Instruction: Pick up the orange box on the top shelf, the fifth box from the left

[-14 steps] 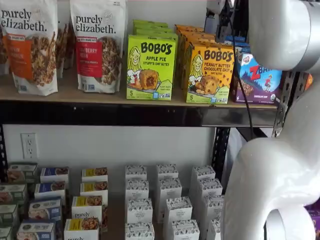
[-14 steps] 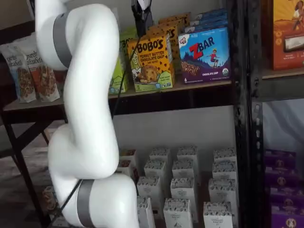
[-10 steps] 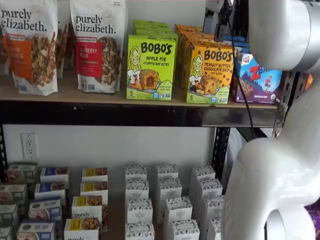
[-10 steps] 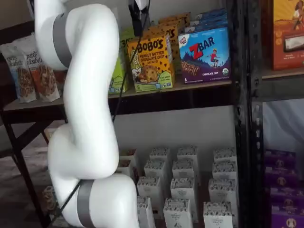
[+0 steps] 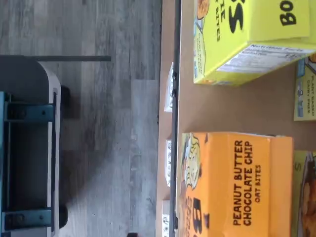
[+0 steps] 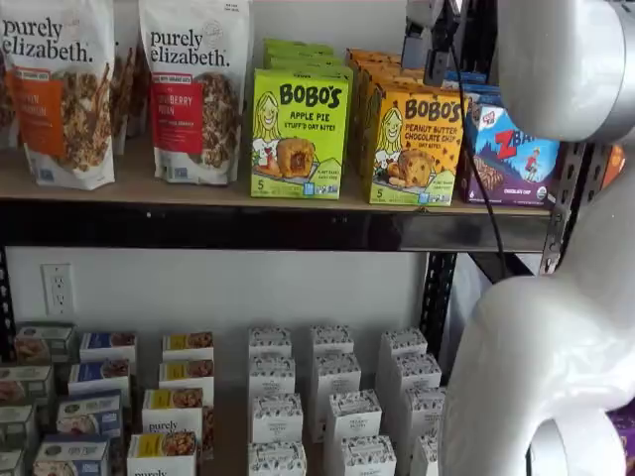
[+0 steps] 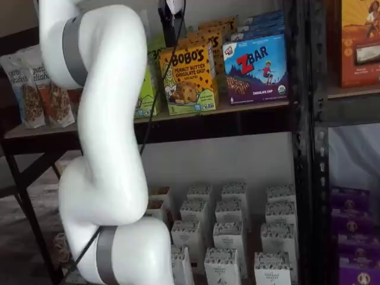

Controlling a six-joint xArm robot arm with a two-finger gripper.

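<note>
While the white-bodied gripper with two black fingers (image 6: 429, 45) hangs just above the upright yellow-orange Bobo's Peanut Butter Chocolate Chip carton (image 6: 415, 145), its fingers stand spread wide and hold nothing. That carton stands at the front edge of the light-tan board top shelf (image 6: 139, 183), between the lime-green Apple Pie box (image 6: 299, 132) and the blue-purple ZBar box (image 6: 512, 154). The approach should centre the fingers over this carton's top, clear of both neighbours, before closing.

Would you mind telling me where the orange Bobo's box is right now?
In both shelf views the orange box stands upright at the front of the top shelf, between the lime-green Bobo's box and the blue ZBar box.
</note>
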